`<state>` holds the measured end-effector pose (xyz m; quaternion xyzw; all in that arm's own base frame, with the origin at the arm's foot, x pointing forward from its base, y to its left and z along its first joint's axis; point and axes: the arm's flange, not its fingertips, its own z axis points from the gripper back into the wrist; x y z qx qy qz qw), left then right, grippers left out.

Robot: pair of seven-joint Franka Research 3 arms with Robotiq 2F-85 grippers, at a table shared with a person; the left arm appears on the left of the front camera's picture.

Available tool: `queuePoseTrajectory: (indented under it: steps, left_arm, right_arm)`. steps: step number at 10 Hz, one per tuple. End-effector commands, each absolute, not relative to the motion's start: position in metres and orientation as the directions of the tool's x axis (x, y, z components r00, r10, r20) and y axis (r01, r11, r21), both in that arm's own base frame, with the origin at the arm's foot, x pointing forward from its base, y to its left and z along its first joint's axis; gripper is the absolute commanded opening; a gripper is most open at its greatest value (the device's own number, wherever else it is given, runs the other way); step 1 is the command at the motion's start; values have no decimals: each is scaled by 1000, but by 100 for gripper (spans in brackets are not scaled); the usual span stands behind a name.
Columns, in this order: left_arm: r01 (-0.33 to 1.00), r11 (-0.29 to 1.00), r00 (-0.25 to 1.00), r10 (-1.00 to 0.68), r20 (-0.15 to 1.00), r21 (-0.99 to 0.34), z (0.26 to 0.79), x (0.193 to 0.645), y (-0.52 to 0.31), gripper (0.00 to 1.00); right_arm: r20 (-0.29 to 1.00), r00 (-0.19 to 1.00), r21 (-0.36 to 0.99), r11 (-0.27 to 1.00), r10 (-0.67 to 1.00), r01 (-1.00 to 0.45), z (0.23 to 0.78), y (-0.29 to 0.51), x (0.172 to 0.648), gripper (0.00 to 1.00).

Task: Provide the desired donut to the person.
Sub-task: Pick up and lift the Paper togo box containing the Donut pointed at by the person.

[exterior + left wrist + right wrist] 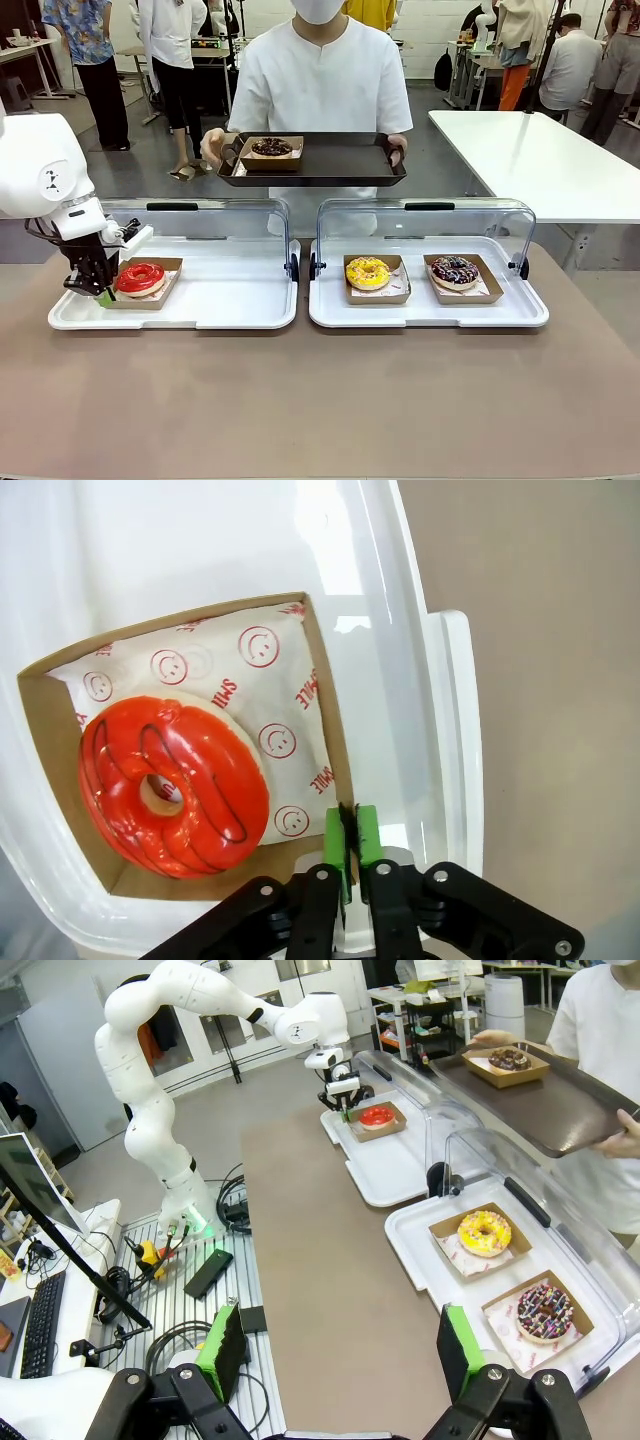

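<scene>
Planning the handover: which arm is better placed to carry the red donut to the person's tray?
Left. The left hand is shut on the rim of the red donut's box; the right hand hangs open, far back from that box.

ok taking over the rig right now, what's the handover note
Left gripper: shut on the wall of the brown cardboard box holding the red-glazed donut, box resting in the left white plastic tray.
Right gripper: open, empty, back from the trays.
Person across the table holds a black tray with one chocolate donut on it.
Done: grasp. Left: likely lift the box onto that tray.
</scene>
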<state>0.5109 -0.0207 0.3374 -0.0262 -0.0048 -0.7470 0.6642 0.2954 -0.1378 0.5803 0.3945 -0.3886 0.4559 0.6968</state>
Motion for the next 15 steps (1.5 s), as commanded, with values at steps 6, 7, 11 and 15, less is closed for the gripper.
queuePoseTrajectory:
  steps: [6, 7, 11, 15]
  left_arm:
    - [990, -140, -138, -987, 78, -23, 343, 511, -15, 0]
    - [992, -125, -125, -991, 56, 6, 355, 505, -14, 0]
    - [986, -149, -152, -988, 35, 80, 475, 422, -15, 0]
    - [978, -139, -140, -990, -4, 153, 589, 352, -23, 0]
  right_arm:
    - [907, 274, 192, 263, 321, -945, 580, -138, 296, 100]
    - [907, 274, 192, 263, 321, -945, 580, -138, 296, 100]
    - [907, 274, 192, 263, 321, -945, 580, -138, 296, 100]
    - [907, 274, 192, 263, 321, -945, 580, -138, 296, 100]
